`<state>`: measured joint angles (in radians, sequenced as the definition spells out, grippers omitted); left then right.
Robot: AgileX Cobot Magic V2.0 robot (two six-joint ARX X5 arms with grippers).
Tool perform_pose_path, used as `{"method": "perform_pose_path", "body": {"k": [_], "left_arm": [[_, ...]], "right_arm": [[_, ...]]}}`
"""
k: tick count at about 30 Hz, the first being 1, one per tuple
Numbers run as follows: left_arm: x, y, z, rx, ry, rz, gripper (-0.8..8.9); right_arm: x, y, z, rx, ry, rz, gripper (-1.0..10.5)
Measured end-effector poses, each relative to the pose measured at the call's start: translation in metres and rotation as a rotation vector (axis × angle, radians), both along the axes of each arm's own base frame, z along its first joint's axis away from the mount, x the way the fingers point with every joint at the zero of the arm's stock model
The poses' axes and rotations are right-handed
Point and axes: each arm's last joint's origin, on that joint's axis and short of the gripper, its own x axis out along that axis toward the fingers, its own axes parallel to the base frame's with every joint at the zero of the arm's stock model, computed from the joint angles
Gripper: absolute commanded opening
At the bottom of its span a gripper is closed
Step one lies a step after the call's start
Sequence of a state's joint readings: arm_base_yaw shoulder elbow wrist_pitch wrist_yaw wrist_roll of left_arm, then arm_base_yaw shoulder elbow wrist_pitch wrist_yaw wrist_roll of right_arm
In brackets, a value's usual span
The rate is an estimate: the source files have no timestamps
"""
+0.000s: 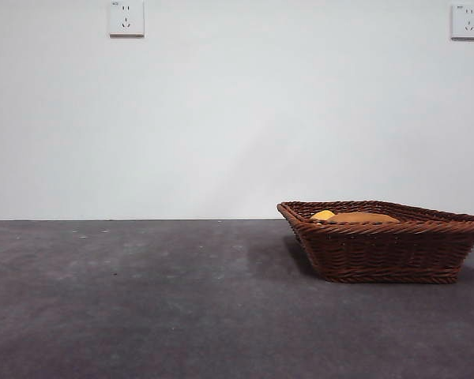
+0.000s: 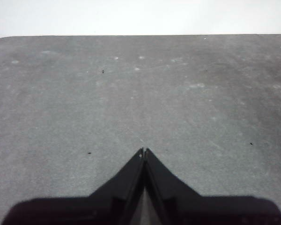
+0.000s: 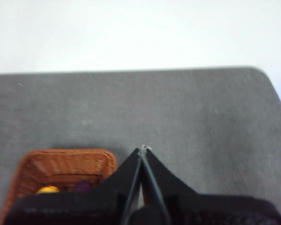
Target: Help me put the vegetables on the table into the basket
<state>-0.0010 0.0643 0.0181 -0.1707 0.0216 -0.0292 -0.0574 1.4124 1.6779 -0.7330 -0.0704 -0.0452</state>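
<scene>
The brown wicker basket point(image 1: 387, 241) stands on the dark grey table point(image 1: 142, 300) at the right. Over its rim I see the yellow corn cob point(image 1: 323, 215) and the brown potato point(image 1: 363, 217) lying inside. In the right wrist view the basket point(image 3: 61, 166) shows beside my right gripper point(image 3: 143, 150), with the corn point(image 3: 48, 190) and a bit of the purple eggplant point(image 3: 83, 186) in it. The right gripper is shut and holds nothing. My left gripper point(image 2: 144, 151) is shut too, above bare table, holding nothing. Neither arm shows in the front view.
A white wall rises behind the table with two sockets point(image 1: 126, 18) high up. The table's far edge and a rounded corner point(image 3: 262, 72) show in the right wrist view.
</scene>
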Motion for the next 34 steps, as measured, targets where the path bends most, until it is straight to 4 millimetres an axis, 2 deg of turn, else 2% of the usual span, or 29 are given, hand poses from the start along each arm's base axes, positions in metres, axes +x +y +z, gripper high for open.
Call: {"method": "perform_pose_path", "body": {"k": [3, 5, 8, 10, 14, 20, 23, 27, 30, 34], "left_arm": [[0.0, 0.0, 0.0, -0.001, 0.001, 0.0, -0.04], [0.0, 0.0, 0.0, -0.001, 0.001, 0.0, -0.04], [0.0, 0.0, 0.0, -0.001, 0.001, 0.0, -0.04], [0.0, 0.0, 0.0, -0.001, 0.001, 0.0, -0.04], [0.0, 0.0, 0.0, -0.001, 0.002, 0.0, -0.04], [0.0, 0.0, 0.0, -0.002, 0.002, 0.0, -0.04], [0.0, 0.0, 0.0, -0.002, 0.002, 0.0, -0.04], [0.0, 0.0, 0.0, -0.002, 0.002, 0.0, -0.04], [0.0, 0.0, 0.0, -0.002, 0.002, 0.0, -0.04], [0.0, 0.0, 0.0, -0.002, 0.002, 0.0, -0.04]], "right_arm": [[-0.037, 0.004, 0.014, -0.005, -0.123, 0.011, 0.0], [-0.059, 0.005, 0.017, -0.009, -0.205, 0.012, 0.0], [-0.089, 0.006, 0.005, -0.016, -0.317, 0.009, 0.0], [-0.104, 0.007, -0.014, -0.019, -0.34, 0.005, 0.0], [-0.137, 0.008, -0.064, -0.034, -0.36, -0.028, 0.0], [-0.182, 0.009, -0.134, -0.046, -0.588, -0.044, 0.0], [-0.19, 0.01, -0.178, -0.041, -0.636, -0.044, 0.0], [-0.189, 0.01, -0.235, -0.034, -0.562, -0.041, 0.0], [-0.188, 0.01, -0.254, -0.029, -0.536, -0.034, 0.0], [-0.188, 0.01, -0.263, -0.027, -0.538, -0.022, 0.0]]}}
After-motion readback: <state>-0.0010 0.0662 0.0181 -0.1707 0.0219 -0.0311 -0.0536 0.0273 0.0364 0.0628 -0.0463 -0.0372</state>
